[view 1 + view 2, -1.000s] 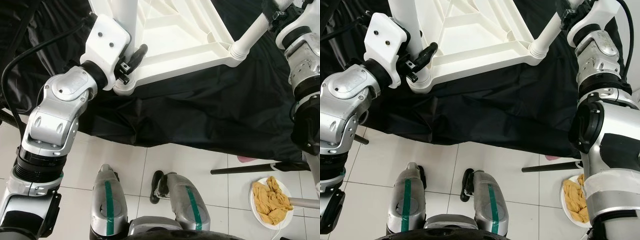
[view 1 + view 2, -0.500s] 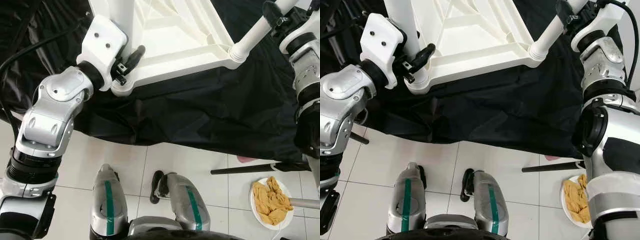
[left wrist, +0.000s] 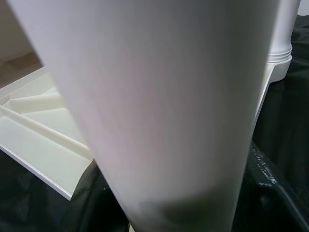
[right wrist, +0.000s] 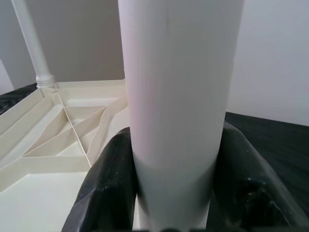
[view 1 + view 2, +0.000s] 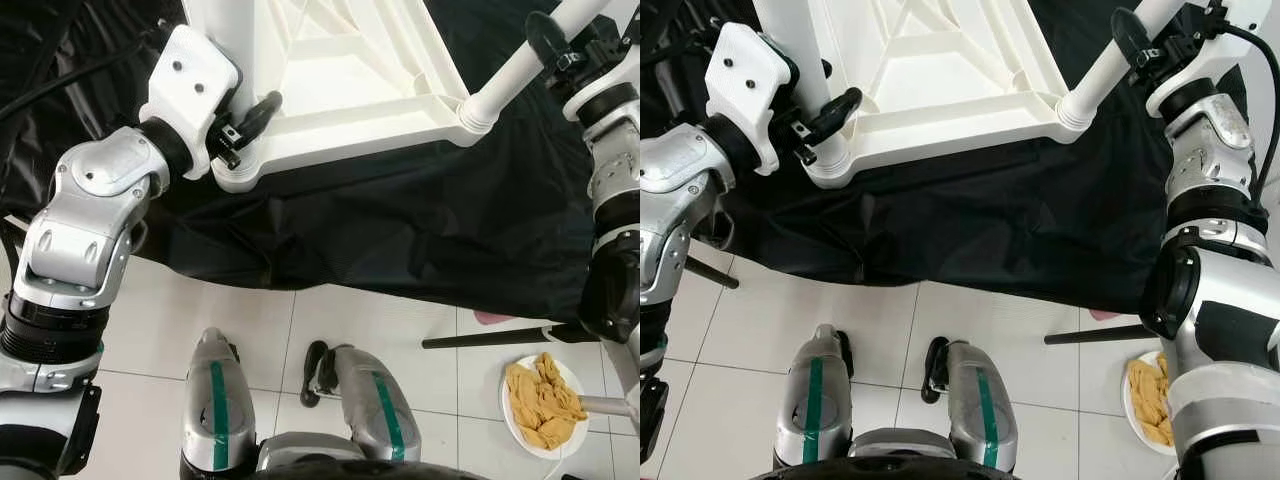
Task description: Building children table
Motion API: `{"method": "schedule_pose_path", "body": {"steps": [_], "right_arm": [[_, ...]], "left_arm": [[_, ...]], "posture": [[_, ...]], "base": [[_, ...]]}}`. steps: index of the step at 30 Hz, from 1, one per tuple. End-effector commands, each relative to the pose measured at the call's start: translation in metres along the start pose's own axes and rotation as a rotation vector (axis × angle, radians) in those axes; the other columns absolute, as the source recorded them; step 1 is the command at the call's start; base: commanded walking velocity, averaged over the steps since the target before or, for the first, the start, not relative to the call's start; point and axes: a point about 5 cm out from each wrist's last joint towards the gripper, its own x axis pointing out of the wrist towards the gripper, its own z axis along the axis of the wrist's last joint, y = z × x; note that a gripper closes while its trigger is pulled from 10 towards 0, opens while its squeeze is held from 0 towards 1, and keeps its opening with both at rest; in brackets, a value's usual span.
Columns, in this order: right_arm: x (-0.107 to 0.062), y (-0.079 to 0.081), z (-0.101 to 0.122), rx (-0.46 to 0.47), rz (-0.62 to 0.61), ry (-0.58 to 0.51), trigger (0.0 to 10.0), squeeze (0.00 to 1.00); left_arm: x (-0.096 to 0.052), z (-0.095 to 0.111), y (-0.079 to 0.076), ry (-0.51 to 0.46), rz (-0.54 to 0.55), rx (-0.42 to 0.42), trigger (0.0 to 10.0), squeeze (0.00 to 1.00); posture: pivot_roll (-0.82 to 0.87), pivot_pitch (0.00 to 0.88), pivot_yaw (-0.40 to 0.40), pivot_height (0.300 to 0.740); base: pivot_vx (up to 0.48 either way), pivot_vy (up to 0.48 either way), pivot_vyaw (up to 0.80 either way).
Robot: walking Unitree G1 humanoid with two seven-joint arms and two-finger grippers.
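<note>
1. Two grips: left gripper (image 5: 243, 120) clamped round the near-left leg (image 5: 238, 40), right gripper (image 5: 1137, 42) round the near-right leg (image 5: 1110, 62).
2. Table (image 5: 350, 70) lies inverted on black cloth (image 5: 400, 220).
3. Judged light, stiff, smooth plastic; hold legs low, near sockets.

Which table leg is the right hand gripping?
The slanted white leg at the tabletop's near right corner, inside the right hand; the left hand holds the other.

One upturned white tabletop (image 5: 350, 70). Two white table legs in the near corner sockets: one left leg (image 5: 235, 30), one right leg (image 5: 520, 70). One black cloth (image 5: 400, 220) under it. Two tools, one left tool (image 5: 240, 125), one right tool (image 5: 550, 45). One white plate (image 5: 512, 405) holding one yellow rag (image 5: 540, 400).
</note>
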Motion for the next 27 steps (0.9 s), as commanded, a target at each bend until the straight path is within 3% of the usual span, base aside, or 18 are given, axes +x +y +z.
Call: {"method": "schedule_pose_path", "body": {"steps": [1, 8, 19, 20, 22, 23, 24, 25, 27], "right_arm": [[-0.008, -0.005, 0.018, -0.041, -0.029, -0.094, 0.0, 0.0], [-0.032, 0.007, 0.023, -0.068, -0.109, -0.187, 0.0, 0.0], [-0.038, 0.02, 0.023, -0.063, -0.132, -0.216, 0.0, 0.0], [-0.039, 0.034, 0.021, -0.043, -0.145, -0.236, 0.0, 0.0], [-0.039, 0.034, 0.021, -0.043, -0.145, -0.236, 0.0, 0.0], [-0.038, 0.048, 0.022, -0.02, -0.151, -0.253, 0.0, 0.0], [-0.038, 0.048, 0.022, -0.02, -0.151, -0.253, 0.0, 0.0], [-0.036, 0.059, 0.023, -0.002, -0.148, -0.265, 0.0, 0.0], [-0.036, 0.059, 0.023, -0.002, -0.148, -0.265, 0.0, 0.0]], "left_arm": [[-0.005, -0.03, 0.003, 0.165, 0.0, 0.054, 10.0, 0.0], [-0.003, -0.044, 0.019, 0.176, 0.069, 0.033, 10.0, 0.0], [-0.002, -0.046, 0.021, 0.163, 0.1, 0.008, 10.0, 0.0], [0.0, -0.046, 0.022, 0.151, 0.113, -0.008, 10.0, 0.0], [0.0, -0.046, 0.022, 0.151, 0.113, -0.008, 10.0, 0.0], [0.003, -0.047, 0.025, 0.139, 0.13, -0.02, 10.0, 0.0], [0.003, -0.047, 0.025, 0.139, 0.13, -0.02, 10.0, 0.0], [0.005, -0.048, 0.028, 0.129, 0.147, -0.035, 10.0, 0.0], [0.005, -0.048, 0.028, 0.129, 0.147, -0.035, 10.0, 0.0]], "posture": [[0.11, 0.146, -0.119, 0.74], [0.09, 0.144, -0.096, 0.74], [0.09, 0.144, -0.089, 0.74], [0.08, 0.141, -0.076, 0.74], [0.08, 0.141, -0.076, 0.74], [0.08, 0.138, -0.074, 0.74], [0.08, 0.138, -0.074, 0.74], [0.07, 0.135, -0.076, 0.74], [0.07, 0.135, -0.076, 0.74]], "base": [[0.0, 0.0, 0.0], [0.0, 0.0, 0.0], [0.0, 0.0, 0.0], [0.0, 0.0, 0.0], [0.0, 0.0, 0.0], [0.0, 0.0, 0.0], [0.0, 0.0, 0.0], [0.0, 0.0, 0.0], [0.0, 0.0, 0.0]]}}
